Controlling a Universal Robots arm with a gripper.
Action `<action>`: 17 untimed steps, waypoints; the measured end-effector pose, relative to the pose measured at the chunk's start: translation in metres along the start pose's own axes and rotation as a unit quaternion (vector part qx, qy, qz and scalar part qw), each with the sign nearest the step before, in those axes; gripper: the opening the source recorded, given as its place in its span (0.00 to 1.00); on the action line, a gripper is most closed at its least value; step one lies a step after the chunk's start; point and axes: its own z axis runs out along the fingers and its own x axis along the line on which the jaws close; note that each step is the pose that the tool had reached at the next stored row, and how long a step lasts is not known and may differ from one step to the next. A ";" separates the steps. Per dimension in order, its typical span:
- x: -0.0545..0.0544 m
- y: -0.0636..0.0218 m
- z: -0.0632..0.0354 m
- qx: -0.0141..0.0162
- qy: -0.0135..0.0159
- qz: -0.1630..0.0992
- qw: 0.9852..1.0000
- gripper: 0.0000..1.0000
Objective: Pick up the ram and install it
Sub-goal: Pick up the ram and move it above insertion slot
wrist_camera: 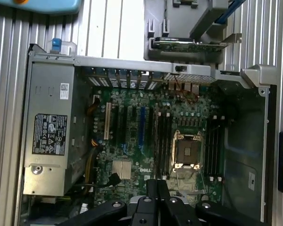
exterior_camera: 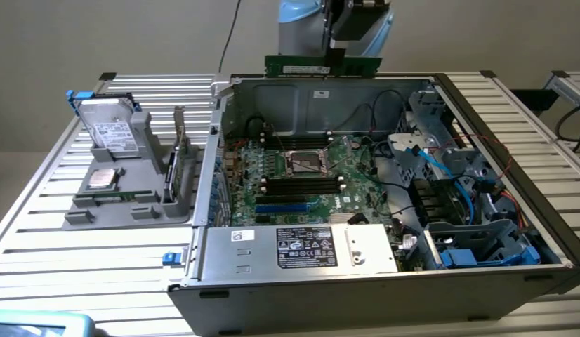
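**open tower computer on a slatted metal table point(exterior_camera: 84, 253), exterior and wrist views.** the black two-fingered gripper point(exterior_camera: 337, 57) hangs from the pale blue arm above the far wall of the grey steel computer case point(exterior_camera: 365, 302). its fingers are closed almost together on the ram point(exterior_camera: 304, 68), a long, thin dark-green circuit-board stick with a pale label strip. the stick is held level, long edge horizontal, raised clear of the case and not seated in any slot. inside the case lies the green motherboard point(exterior_camera: 342, 158), with a square metal-framed processor socket point(exterior_camera: 307, 163) at its middle and rows of black memory slots point(exterior_camera: 300, 184) on two sides of it. a silver box-shaped power supply point(exterior_camera: 300, 247) with a black label fills the near end. in the wrist view the gripper point(wrist_camera: 156, 184) points down over the motherboard point(wrist_camera: 132, 141), close beside the socket point(wrist_camera: 186, 151). on the exterior view's left a grey plastic holder point(exterior_camera: 84, 214) carries a silver hard drive point(exterior_camera: 112, 130), a square silver processor chip point(exterior_camera: 104, 177) and a flat card standing on edge point(exterior_camera: 180, 151).
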 end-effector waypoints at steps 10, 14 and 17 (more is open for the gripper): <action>0.002 -0.0234 0.0170 0.000 0.000 0.003 1.000 0.13; -0.003 -0.0213 0.0246 0.000 0.000 0.005 1.000 0.13; -0.007 -0.0180 0.0305 0.001 0.000 0.007 1.000 0.13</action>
